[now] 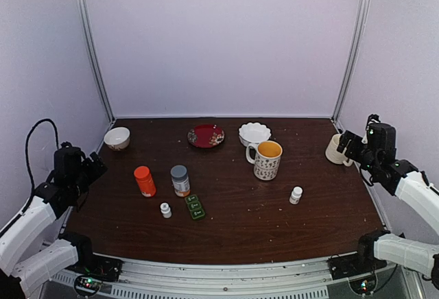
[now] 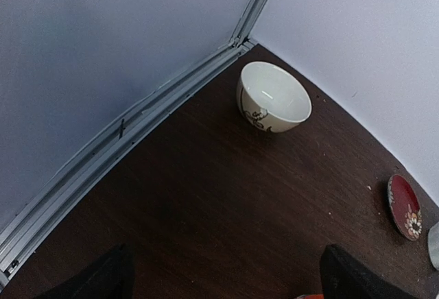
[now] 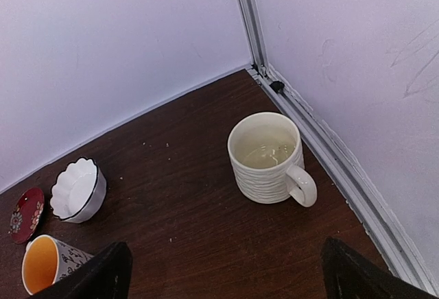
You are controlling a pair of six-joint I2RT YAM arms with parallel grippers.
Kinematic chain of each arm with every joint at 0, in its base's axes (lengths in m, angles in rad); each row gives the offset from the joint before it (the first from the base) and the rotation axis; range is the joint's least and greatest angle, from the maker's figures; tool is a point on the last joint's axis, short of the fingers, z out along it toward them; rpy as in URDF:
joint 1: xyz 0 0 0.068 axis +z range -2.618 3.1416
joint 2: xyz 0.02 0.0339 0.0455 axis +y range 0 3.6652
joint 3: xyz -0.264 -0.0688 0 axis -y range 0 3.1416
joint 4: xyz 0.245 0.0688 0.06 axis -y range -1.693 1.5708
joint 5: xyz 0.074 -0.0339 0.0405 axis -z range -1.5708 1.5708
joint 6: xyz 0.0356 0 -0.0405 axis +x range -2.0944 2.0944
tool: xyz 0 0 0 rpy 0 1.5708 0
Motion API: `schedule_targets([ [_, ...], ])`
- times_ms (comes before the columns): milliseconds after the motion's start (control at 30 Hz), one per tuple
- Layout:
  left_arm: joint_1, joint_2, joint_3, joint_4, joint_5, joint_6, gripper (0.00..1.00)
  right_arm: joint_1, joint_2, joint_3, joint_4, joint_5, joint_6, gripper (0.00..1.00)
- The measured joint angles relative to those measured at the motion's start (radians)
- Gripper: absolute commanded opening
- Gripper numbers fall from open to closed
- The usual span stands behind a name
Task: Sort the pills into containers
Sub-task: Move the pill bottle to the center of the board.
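both claws spread wide, empty: left gripper (image 2: 225, 273) near the white bowl (image 2: 273, 97), right gripper (image 3: 225, 269) near the cream mug (image 3: 267, 156); pill box (image 1: 195, 206) well apart.

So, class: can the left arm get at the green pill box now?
Probably yes, from above: the left tool is open, though the orange bottle and small white bottle stand between it and the pill box.
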Motion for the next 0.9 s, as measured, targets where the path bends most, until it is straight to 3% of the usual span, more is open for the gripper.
schedule_targets([
  [233,0.0,0.003,0.0,-0.006,0.083,0.071,0.98,0.0,0.012,0.005,-0.044,0.041,0.002,1.0],
  [467,0.0,0.035,-0.005,0.089,0.362,0.167,0.97,0.0,0.026,0.03,-0.126,0.05,0.001,1.0],
  [700,-0.001,0.099,0.014,0.138,0.506,0.205,0.98,0.0,0.114,0.17,-0.251,-0.11,-0.049,0.96],
  [900,-0.006,0.101,0.067,0.147,0.572,0.249,0.95,0.022,0.16,0.208,-0.348,-0.222,-0.093,0.98],
])
